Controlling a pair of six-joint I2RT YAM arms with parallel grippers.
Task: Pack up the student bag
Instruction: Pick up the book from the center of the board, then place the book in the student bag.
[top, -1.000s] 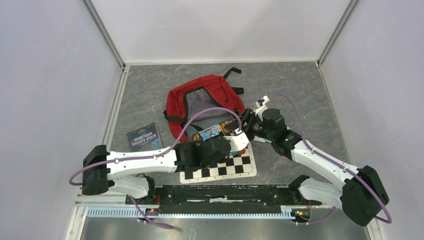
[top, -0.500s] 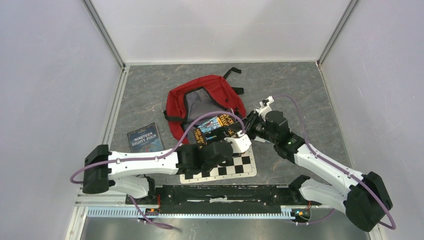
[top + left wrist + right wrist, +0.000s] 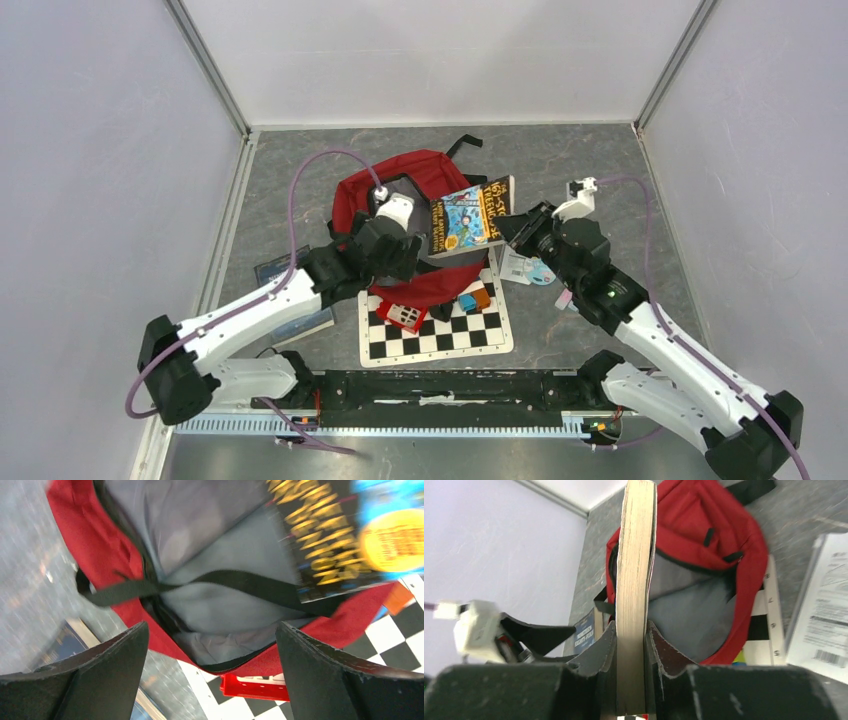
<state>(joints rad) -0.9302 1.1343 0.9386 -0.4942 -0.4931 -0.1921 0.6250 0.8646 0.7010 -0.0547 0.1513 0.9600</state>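
Note:
The student bag [image 3: 432,162] lies open in the middle of the table, a red backpack with grey lining [image 3: 215,545]. My right gripper [image 3: 512,228] is shut on the edge of a colourful paperback book [image 3: 470,215] and holds it cover up above the bag's right side. In the right wrist view the book's page edge [image 3: 636,570] stands between the jaws of that gripper [image 3: 631,625], with the bag [image 3: 704,520] behind. My left gripper [image 3: 211,627] hangs wide open and empty over the bag's near left rim, shown in the top view [image 3: 400,250].
A chessboard mat [image 3: 440,335] lies in front of the bag, with a small red box [image 3: 403,314] and coloured blocks [image 3: 475,298] on it. A dark blue book [image 3: 272,272] lies left, partly under my left arm. A printed sheet [image 3: 520,265] lies beside the right gripper.
My left gripper opened, let go of the colourful book and swung back-left over the bag. My right gripper closed on the book and lifted it cover up.

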